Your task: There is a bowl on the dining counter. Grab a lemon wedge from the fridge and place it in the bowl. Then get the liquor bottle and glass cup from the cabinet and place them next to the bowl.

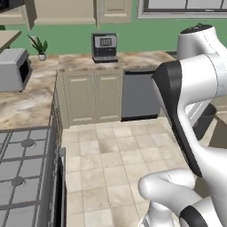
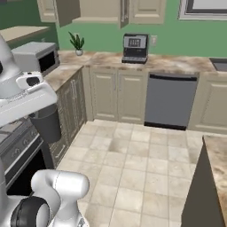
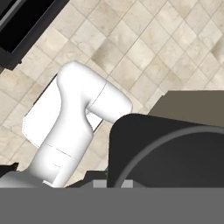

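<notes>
My gripper (image 3: 114,186) pinches the glass cup (image 3: 170,153); swinging toward the dining counter (image 2: 217,155) could knock it loose against the edge.

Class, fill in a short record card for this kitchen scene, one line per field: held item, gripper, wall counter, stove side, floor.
held item: dark glass cup, hanging below the hand; it also looms large in the hand view
gripper: at the cup, fingers not visible, state unclear
wall counter: coffee machine, potted plant
below counter: dishwasher
stove side: microwave, stove
floor: beige tiles
dining counter: corner at right
</notes>
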Tool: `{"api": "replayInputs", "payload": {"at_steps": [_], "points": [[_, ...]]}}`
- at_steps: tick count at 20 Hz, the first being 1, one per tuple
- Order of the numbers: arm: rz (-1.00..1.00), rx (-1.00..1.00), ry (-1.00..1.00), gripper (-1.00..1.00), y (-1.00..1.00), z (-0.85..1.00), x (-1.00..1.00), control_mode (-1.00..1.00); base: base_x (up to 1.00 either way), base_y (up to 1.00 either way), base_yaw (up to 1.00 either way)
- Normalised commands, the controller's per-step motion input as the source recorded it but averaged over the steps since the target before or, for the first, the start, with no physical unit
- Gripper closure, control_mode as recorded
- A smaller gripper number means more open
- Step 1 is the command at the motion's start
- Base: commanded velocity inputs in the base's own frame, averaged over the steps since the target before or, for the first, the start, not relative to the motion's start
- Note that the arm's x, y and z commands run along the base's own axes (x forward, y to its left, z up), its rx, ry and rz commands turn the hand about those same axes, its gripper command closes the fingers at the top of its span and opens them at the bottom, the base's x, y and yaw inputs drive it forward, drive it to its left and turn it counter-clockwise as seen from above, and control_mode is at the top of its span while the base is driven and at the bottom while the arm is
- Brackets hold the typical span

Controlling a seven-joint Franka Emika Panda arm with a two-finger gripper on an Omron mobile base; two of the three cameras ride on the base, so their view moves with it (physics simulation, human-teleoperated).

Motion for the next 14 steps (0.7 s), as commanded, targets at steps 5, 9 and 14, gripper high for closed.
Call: {"api": "replayInputs", "payload": {"at_steps": [5, 9, 14], "points": [[0.0, 0.0, 0.0, 1.0, 0.0, 0.0, 0.0, 1.0, -1.0, -0.18, -0.01], [0.0, 0.0, 0.0, 1.0, 0.0, 0.0, 0.0, 1.0, -1.0, -0.34, -0.03], [0.0, 0.0, 0.0, 1.0, 0.0, 0.0, 0.0, 1.0, -1.0, -0.47, -0.03]]}}
